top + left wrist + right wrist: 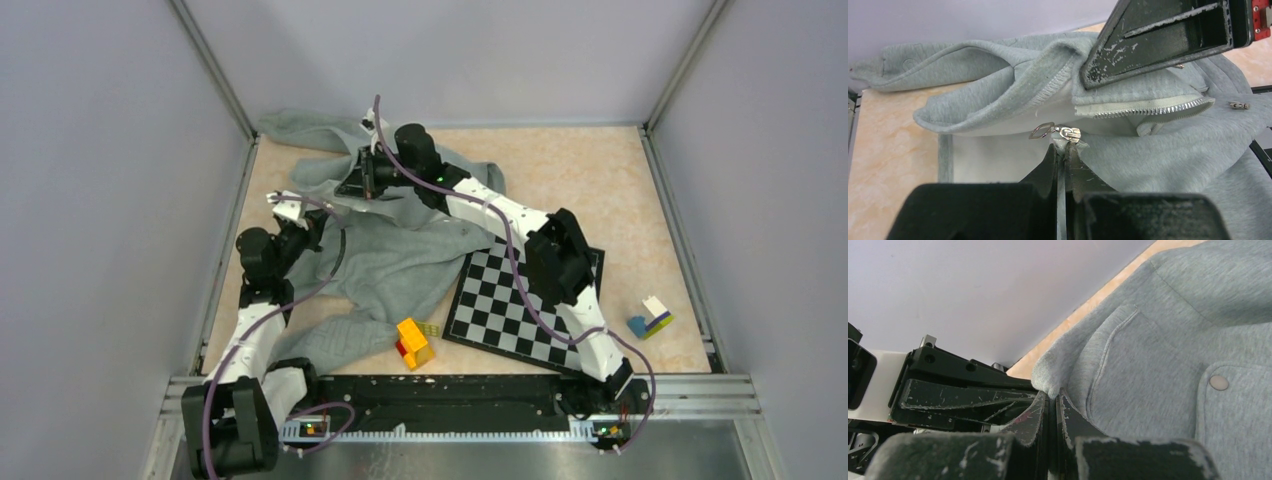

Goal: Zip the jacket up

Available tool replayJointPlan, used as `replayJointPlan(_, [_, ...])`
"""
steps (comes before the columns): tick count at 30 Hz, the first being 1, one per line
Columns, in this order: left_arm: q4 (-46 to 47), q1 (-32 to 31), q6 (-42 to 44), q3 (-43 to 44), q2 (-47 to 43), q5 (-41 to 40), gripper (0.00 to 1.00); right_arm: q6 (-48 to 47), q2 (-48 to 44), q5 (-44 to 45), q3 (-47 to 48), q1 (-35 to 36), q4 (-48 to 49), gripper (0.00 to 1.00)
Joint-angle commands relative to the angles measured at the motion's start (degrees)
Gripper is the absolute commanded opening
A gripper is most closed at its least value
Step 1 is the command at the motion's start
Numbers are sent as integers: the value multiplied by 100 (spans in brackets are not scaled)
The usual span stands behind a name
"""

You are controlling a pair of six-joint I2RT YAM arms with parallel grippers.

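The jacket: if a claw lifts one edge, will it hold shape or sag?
Probably floppy: the jacket lies in rumpled folds. Lifted by one edge, the rest would likely sag and drag. Its soft nap probably resists slipping in the left claw.

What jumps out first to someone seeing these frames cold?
The rumpled grey jacket sprawls over the left half of the table, beside the chessboard. Both grippers pinch it: the left gripper is shut on fabric right under the zipper slider, and the right gripper is shut on a fold at its far side.
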Motion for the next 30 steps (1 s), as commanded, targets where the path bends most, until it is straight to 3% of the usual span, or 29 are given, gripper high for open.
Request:
replayJointPlan(1, [371, -30, -74, -40, -197, -135, 0, -65, -134, -90, 297, 89, -66, 0])
replayJointPlan(30, [486, -29, -110, -89, -174, -66, 0, 531, 137, -198, 500, -52, -48, 0])
